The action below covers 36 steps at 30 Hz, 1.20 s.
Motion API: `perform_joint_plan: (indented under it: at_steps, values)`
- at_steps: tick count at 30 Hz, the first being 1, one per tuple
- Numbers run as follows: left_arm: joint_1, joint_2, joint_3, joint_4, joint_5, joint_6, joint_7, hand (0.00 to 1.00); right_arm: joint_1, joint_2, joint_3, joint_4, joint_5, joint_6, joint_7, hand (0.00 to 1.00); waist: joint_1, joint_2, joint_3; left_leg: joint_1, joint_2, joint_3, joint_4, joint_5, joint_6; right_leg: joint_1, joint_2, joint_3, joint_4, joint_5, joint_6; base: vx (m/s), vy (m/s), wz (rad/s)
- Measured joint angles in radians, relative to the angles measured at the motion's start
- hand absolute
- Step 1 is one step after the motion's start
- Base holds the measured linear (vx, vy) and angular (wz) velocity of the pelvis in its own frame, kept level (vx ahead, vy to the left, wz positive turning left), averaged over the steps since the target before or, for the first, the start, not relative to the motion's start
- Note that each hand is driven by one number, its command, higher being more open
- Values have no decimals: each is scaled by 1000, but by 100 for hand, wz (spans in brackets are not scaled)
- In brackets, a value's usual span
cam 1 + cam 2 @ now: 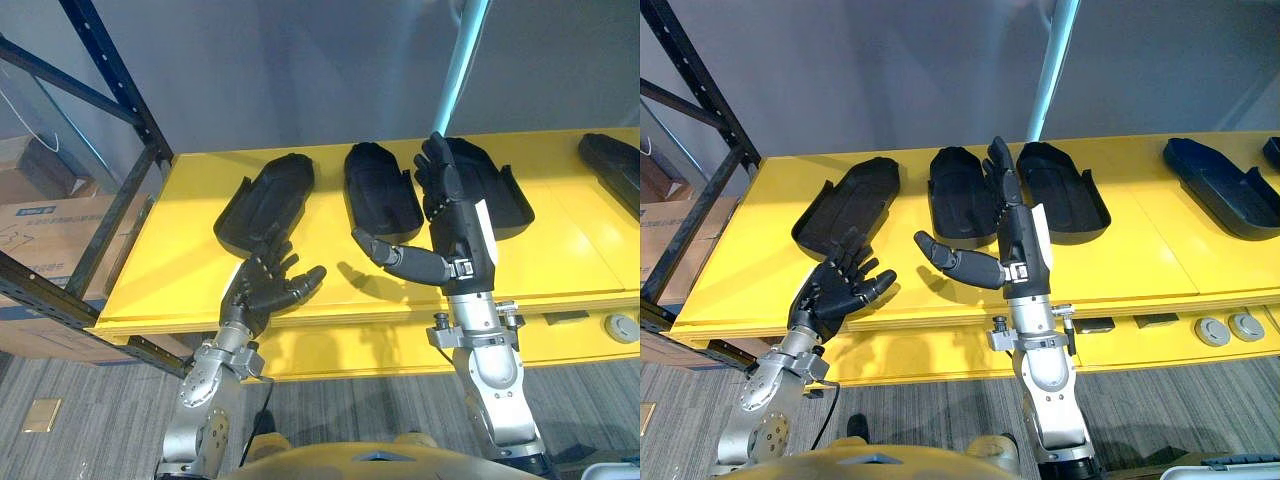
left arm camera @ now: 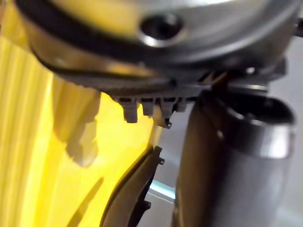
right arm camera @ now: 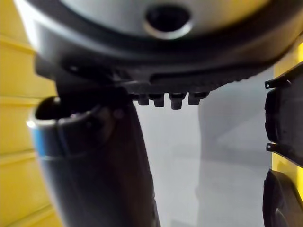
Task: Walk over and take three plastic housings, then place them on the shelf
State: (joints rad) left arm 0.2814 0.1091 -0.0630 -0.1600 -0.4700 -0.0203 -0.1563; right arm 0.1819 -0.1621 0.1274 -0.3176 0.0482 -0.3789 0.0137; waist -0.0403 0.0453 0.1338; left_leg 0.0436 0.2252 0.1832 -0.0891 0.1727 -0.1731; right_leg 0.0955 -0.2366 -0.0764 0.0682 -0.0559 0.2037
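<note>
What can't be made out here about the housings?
1. The third housing: its left side is hidden behind the right hand in both eye views; contact cannot be told.
2. The far-right housing: cut off by the left eye view's right edge.
3. The housing edge past the left hand in the left wrist view: which housing cannot be told.

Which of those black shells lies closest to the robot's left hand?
The leftmost housing: the open left hand sits in front of its near end, while the other housings lie farther to the right.
</note>
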Motion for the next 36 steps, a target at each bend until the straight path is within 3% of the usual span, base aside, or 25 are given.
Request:
perform_joint_plan:
  at_steps: [5, 9, 14, 15, 18, 20, 27, 30, 34, 35, 36]
  values:
    - [-2, 0, 5, -1, 0, -112, 32, 100, -5, -15, 0, 0, 8, -1, 75, 100, 4, -7, 4, 2, -1, -4, 0, 4, -4, 13, 0, -3, 0, 2, 4, 4, -6, 2]
    - [-5, 1, 23, -81, -37, -151, -46, 100, -70, -75, 2, 0, 13, 6, 88, 100, 11, -19, 11, 3, -2, -27, 0, 8, -5, 29, 0, -27, 1, 4, 6, -6, -19, 14]
    - [-11, 10, 25, -244, -132, -176, -195, 100, -196, -87, 1, 15, 87, 129, 94, 100, 25, -22, 11, 1, -3, -46, 0, 13, -3, 42, 1, -45, 1, -1, -2, -35, -18, 12]
    - [-22, 11, 22, -279, -160, -176, -231, 100, -232, -95, 1, 50, 86, 187, 90, 100, 33, -21, 10, 0, -2, -58, 0, 13, 1, 49, 2, -59, 1, -4, -5, -44, -22, 17]
    - [-32, 12, 23, -297, -160, -175, -252, 100, -259, -112, 1, 95, 84, 256, 90, 100, 40, -19, 11, -4, -3, -72, 0, 14, 2, 56, 2, -73, 1, -5, -6, -32, -16, 15]
    - [-33, 19, 27, -303, -155, -173, -247, 100, -294, -113, 0, 165, 76, 320, 90, 100, 47, -19, 11, -10, -3, -86, 0, 15, 1, 62, 5, -88, 1, -5, -7, -27, -16, 19]
    - [-35, 24, 71, -300, -63, -152, -159, 100, -442, -119, -10, 374, 72, 408, 106, 100, 69, -18, 11, -31, -4, -131, 0, 39, -2, 75, 12, -124, 1, 1, 2, -11, -18, 18]
    - [-35, 25, 92, -281, 10, -152, -115, 100, -515, -120, -10, 430, 35, 429, 99, 100, 76, -16, 13, -35, -3, -151, 0, 47, -2, 87, 16, -143, 1, 0, 1, -26, -19, 19]
    - [-36, 24, 96, -261, 14, -150, -89, 100, -645, -154, -12, 500, 36, 435, 45, 100, 92, 7, 37, -79, -1, -193, -1, 42, -2, 81, 26, -189, 2, -6, -9, -94, -8, 31]
    - [-36, 24, 98, -261, 15, -150, -82, 100, -669, -163, -15, 514, 37, 435, 42, 100, 92, 12, 43, -90, 0, -196, -1, 34, -6, 76, 28, -197, 3, -7, -10, -148, 13, 48]
    - [-37, 27, 102, -261, 17, -150, -65, 100, -714, -170, -27, 545, 37, 435, 35, 100, 95, 0, 57, -108, -4, -188, 1, -10, -11, 66, 21, -208, -8, -7, -16, -94, 36, 34]
